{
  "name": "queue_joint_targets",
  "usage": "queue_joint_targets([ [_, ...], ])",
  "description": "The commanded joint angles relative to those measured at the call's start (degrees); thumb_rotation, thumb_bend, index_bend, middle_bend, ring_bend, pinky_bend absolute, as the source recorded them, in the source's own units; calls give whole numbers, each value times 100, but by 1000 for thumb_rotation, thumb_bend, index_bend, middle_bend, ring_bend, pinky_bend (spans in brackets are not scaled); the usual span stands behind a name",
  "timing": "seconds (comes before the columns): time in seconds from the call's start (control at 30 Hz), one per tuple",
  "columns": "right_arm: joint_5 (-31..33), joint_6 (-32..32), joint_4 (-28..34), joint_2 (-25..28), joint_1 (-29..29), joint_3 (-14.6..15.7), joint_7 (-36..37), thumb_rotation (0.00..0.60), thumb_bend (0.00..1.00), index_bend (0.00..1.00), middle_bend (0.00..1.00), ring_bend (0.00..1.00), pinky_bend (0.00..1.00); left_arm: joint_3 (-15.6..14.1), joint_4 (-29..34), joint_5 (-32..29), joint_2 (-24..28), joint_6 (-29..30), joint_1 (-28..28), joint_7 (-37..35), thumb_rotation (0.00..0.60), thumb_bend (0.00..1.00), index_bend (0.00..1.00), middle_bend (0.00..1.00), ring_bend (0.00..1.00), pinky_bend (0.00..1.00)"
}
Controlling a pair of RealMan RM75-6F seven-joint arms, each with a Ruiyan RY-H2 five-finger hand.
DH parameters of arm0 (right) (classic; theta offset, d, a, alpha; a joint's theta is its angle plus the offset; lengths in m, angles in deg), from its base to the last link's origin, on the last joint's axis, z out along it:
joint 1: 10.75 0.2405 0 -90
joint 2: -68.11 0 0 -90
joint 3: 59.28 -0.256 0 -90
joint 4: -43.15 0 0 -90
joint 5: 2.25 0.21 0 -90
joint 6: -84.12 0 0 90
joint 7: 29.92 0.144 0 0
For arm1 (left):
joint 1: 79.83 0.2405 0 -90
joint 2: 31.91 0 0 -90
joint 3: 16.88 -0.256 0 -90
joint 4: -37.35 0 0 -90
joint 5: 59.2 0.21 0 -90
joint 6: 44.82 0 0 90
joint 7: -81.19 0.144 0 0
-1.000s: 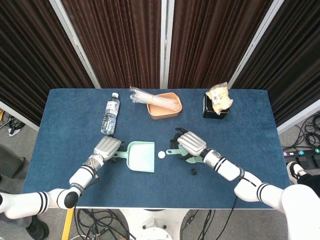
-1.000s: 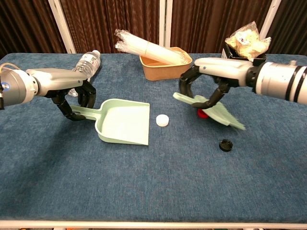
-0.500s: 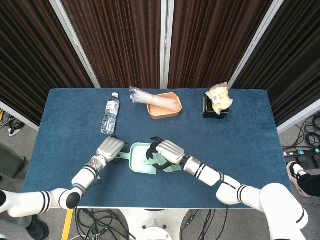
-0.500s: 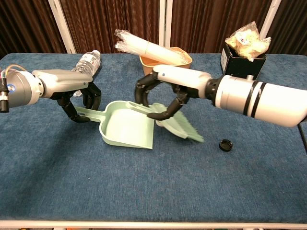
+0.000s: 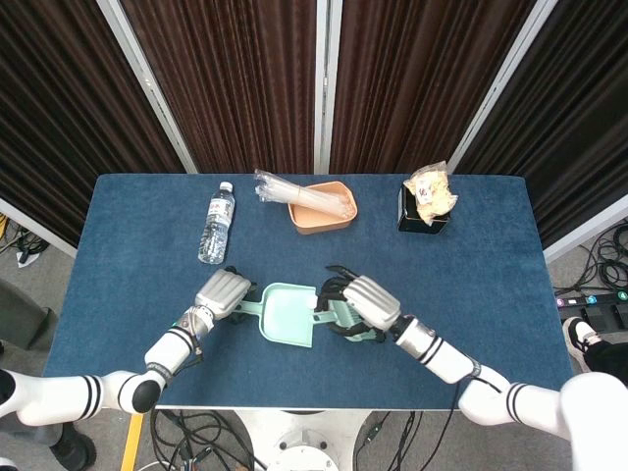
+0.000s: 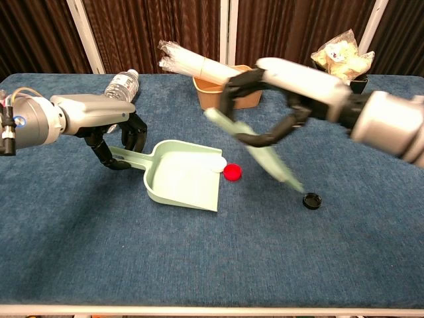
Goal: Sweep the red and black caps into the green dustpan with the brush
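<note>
Dark curtains back a blue-carpeted table [image 6: 212, 265]. Red cap [image 6: 232, 172] lies on the cloth, touching or just beside the open lip of the green dustpan [image 6: 182, 182]; a white cap [image 6: 215, 164] sits at the same lip, partly inside the pan. Black cap [image 6: 311, 200] lies well apart to the right, just beside the brush bristle tip.

Left hand [image 6: 119, 136] grips the dustpan handle, fingers wrapped around it. Right hand [image 6: 265, 106] holds the pale green brush [image 6: 255, 147], fingers curled around its handle, the brush raised above the table and slanting down to the right.

Along the far edge: a water bottle [image 5: 217, 224] lying flat, an orange tub [image 5: 322, 207] with a sleeve of plastic straws [image 6: 199, 64] resting across it, and a black box [image 5: 424, 216] holding a snack bag [image 5: 432, 191].
</note>
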Motion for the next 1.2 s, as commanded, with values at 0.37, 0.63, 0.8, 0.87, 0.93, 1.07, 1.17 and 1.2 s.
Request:
queue_joint_targets([
  [0.37, 485, 694, 77, -31, -1209, 260, -345, 600, 614, 707, 661, 307, 99, -38, 101, -100, -108, 190, -109, 179, 600, 356, 530, 529, 374, 219],
  [0.63, 431, 712, -640, -729, -1217, 44, -168, 600, 628, 740, 681, 321, 99, -16, 145, -266, -201, 274, -163, 258, 600, 354, 531, 530, 375, 218],
  [0.8, 401, 681, -1011, -1149, -1121, -113, 84, 600, 628, 746, 683, 322, 99, 29, 153, -381, -235, 275, -235, 298, 600, 354, 531, 530, 375, 218],
  [0.87, 385, 671, -1141, -1319, -1058, -187, 203, 600, 628, 746, 683, 321, 99, 41, 161, -417, -252, 281, -264, 318, 600, 354, 531, 530, 376, 219],
  [0.93, 375, 643, -1265, -1482, -975, -269, 271, 600, 628, 746, 683, 321, 99, 45, 167, -453, -276, 294, -293, 350, 600, 355, 531, 531, 378, 219],
  [1.07, 368, 572, -1474, -1757, -815, -403, 371, 600, 629, 748, 684, 322, 99, 72, 163, -525, -321, 286, -348, 367, 600, 355, 533, 531, 381, 219],
  [1.17, 362, 579, -1629, -1946, -711, -503, 501, 600, 629, 748, 685, 322, 99, 97, 150, -566, -348, 269, -391, 362, 600, 354, 533, 531, 381, 219],
  [1.2, 366, 577, -1678, -2004, -681, -532, 541, 600, 630, 748, 685, 322, 99, 103, 148, -575, -356, 262, -405, 361, 600, 354, 533, 531, 381, 219],
])
